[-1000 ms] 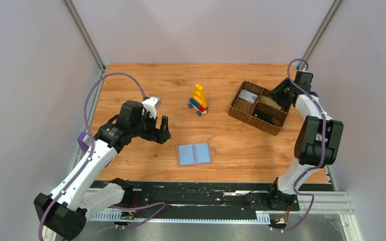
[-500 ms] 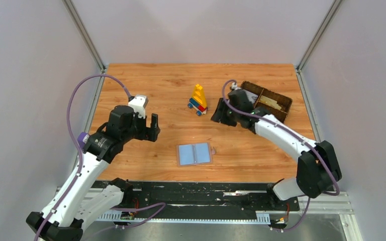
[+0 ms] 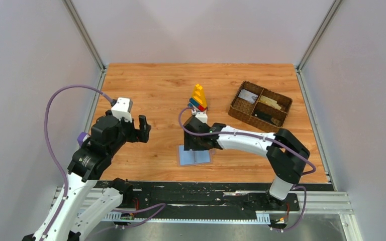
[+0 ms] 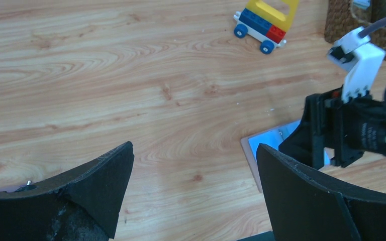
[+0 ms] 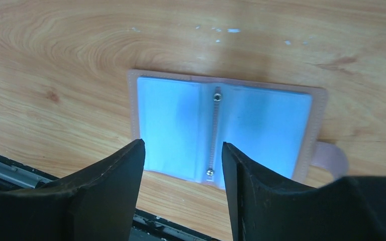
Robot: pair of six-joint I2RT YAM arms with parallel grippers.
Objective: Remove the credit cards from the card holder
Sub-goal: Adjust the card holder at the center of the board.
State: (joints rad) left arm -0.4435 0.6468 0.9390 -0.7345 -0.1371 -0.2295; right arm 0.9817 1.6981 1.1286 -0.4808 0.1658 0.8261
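The light-blue card holder (image 3: 195, 156) lies open and flat near the table's front edge. It also shows in the right wrist view (image 5: 261, 120), where both panels look plain blue and its pinkish tab (image 5: 329, 155) sticks out to the right. My right gripper (image 3: 195, 143) (image 5: 182, 145) is open and empty, just above the holder's left panel. My left gripper (image 3: 143, 129) (image 4: 195, 150) is open and empty, to the left of the holder (image 4: 269, 143). A greyish-white card (image 3: 249, 96), a tan-gold card (image 3: 273, 102) and a black card (image 3: 264, 116) lie in the basket.
A brown woven compartment basket (image 3: 236, 111) stands at the right back. A toy of yellow, blue and red bricks on wheels (image 3: 198, 98) stands behind the holder, close to my right arm. The black rail runs along the table's front edge.
My right arm has swung from the basket leftward and forward to above the card holder. My left arm has drawn back to the left, away from the holder.
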